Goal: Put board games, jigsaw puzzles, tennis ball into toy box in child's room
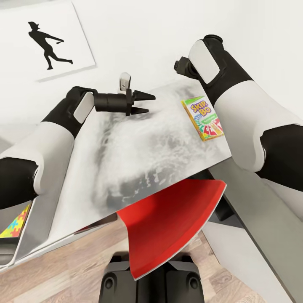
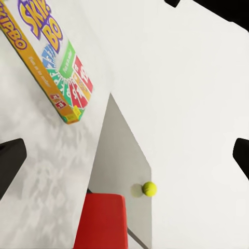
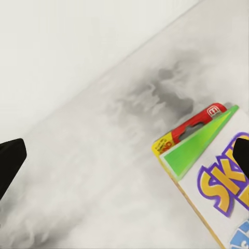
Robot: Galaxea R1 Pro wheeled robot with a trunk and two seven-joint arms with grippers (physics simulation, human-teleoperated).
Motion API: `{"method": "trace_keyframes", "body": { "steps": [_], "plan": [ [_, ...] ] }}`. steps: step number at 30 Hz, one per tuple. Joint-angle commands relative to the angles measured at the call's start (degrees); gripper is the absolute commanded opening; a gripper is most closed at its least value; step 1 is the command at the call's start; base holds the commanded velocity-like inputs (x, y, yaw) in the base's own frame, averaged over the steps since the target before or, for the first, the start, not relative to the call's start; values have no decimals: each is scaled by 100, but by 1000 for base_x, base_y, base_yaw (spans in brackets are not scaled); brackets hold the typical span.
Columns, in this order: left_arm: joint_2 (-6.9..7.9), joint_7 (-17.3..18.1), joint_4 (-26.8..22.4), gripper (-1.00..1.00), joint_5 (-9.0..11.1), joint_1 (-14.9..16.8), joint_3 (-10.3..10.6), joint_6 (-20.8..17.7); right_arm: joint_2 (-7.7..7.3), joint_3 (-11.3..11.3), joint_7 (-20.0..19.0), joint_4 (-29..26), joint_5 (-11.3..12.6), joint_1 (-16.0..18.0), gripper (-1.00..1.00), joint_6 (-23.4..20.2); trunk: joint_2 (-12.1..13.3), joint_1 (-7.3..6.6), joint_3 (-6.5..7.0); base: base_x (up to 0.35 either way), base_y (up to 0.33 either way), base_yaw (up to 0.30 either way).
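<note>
The left gripper (image 1: 145, 104) is hovering over the far part of the table (image 1: 126, 160), its two dark fingers (image 1: 144, 96) standing apart with nothing between them. In the left wrist view the two fingertips (image 2: 11, 161) are showing at opposite edges of the picture, wide apart and gripping nothing. The right gripper (image 3: 124, 155) is likewise spread: its fingertips (image 3: 10, 158) are sitting at either side of the right wrist view, empty, with one tip just beside the game box.

One board game (image 1: 203, 118) is lying flat near the table's right edge, close to the far right corner. Its cover is reading "SKIP-BO" in yellow letters edged in purple, over a green, orange and red design; the left wrist view is also showing "SKIPBO" along its orange side. A small red logo on its end is too small to read. The right arm (image 1: 235, 105) is reaching down just beside it.

One tennis ball (image 2: 149, 189) is resting on a grey surface that runs past the table's edge, well apart from the game.

One jigsaw puzzle (image 1: 16, 221) is showing partly at the table's left edge, under the left arm (image 1: 46, 143), with yellow, blue, green and orange pieces.

One red panel (image 1: 168, 223) is sticking out from under the table's near edge, above the wooden floor (image 1: 80, 273). One poster (image 1: 42, 38) with a black silhouette of a figure is hanging on the wall (image 1: 176, 29); no writing is legible on it.
</note>
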State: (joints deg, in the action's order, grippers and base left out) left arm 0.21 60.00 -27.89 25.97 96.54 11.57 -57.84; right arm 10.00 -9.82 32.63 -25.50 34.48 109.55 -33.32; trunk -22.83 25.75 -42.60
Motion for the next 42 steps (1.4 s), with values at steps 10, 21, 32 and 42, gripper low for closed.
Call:
{"method": "trace_keyframes", "body": {
  "steps": [10, 21, 32, 42],
  "plan": [
    [-3, 12, 3, 100, -4, 5, 20, -25, 0, -12, 41, -6, 33, 5, 100, -15, -9, 4, -7, 9, 3, 2],
    [-9, 11, 3, 100, -5, 5, 20, -25, 0, -19, 41, -7, 135, 5, 100, -26, -9, 4, -7, 0, 0, 0],
    [-12, 8, 3, 100, -12, 5, 20, -25, 0, -20, 41, -8, 138, 5, 100, -25, -9, 4, -7, 21, -1, 0],
    [-21, 4, 3, 100, -12, -3, 20, -25, 0, -20, 42, -8, 138, 5, 100, -32, -9, 4, -7, 55, -16, 0]
  ]
}}
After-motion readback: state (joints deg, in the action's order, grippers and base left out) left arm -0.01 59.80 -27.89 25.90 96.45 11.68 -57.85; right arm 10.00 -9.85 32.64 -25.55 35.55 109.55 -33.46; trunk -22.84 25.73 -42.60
